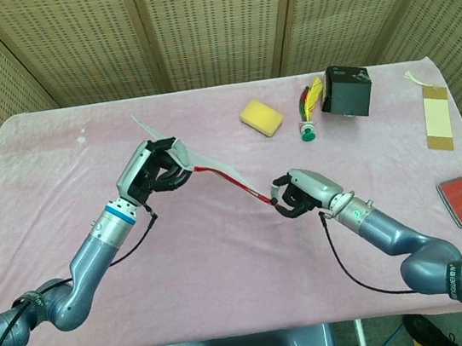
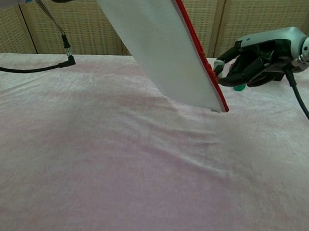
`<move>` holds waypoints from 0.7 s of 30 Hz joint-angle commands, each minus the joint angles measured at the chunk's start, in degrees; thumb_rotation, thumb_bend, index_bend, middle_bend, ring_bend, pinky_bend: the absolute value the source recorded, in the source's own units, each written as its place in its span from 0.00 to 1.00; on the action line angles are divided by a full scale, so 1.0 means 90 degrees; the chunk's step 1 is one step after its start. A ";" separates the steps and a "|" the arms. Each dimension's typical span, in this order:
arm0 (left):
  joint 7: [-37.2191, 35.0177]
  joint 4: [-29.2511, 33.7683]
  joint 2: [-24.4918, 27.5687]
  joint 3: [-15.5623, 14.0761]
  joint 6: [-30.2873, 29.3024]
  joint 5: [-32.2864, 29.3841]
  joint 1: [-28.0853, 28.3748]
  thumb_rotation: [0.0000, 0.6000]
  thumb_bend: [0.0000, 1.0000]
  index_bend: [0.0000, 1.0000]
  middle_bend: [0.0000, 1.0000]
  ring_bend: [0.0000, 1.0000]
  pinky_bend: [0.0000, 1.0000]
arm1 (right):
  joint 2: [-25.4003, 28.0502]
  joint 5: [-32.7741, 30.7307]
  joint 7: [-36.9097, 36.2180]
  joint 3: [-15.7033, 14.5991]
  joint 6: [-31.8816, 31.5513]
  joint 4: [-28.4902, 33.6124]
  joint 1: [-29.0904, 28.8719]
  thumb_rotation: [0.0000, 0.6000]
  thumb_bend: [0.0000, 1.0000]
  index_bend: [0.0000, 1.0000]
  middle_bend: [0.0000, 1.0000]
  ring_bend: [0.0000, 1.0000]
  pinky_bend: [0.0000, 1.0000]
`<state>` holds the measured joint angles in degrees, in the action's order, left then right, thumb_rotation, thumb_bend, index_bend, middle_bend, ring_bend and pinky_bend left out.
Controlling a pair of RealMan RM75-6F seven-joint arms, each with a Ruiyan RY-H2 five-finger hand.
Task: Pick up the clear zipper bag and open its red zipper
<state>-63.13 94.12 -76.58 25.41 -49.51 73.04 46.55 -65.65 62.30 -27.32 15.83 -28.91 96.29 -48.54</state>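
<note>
Your left hand (image 1: 151, 169) grips one end of the clear bag (image 2: 153, 45), lifted off the pink tabletop (image 1: 226, 260), your right hand (image 1: 301, 193) fingers pinching the red zipper (image 1: 230, 179) near its lower end.

Silver-grey jointed arms; left hand (image 1: 151, 169) and right hand (image 1: 299, 193) black-fingered under silver shells (blue band at left wrist); black cables.
</note>
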 commanded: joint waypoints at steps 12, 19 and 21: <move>-0.0067 0.0077 0.0283 0.0139 -0.0047 -0.0063 -0.0073 1.00 0.66 0.89 0.97 0.85 0.96 | -0.0165 0.0016 0.0236 -0.0398 0.0266 -0.0501 0.0092 1.00 0.73 0.86 0.97 0.96 1.00; -0.0109 0.0082 0.0356 0.0191 -0.0058 -0.0104 -0.0085 1.00 0.66 0.89 0.97 0.85 0.96 | -0.0169 0.0011 0.0328 -0.0507 0.0367 -0.0630 0.0125 1.00 0.73 0.86 0.97 0.96 1.00; -0.0077 0.0063 0.0379 0.0196 -0.0056 -0.0101 -0.0078 1.00 0.66 0.89 0.97 0.85 0.96 | -0.0170 0.0011 0.0337 -0.0527 0.0396 -0.0656 0.0137 1.00 0.73 0.86 0.97 0.96 1.00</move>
<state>-63.93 94.76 -73.24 27.14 -50.02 72.13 45.81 -67.18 62.40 -24.33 11.14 -25.39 90.43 -47.34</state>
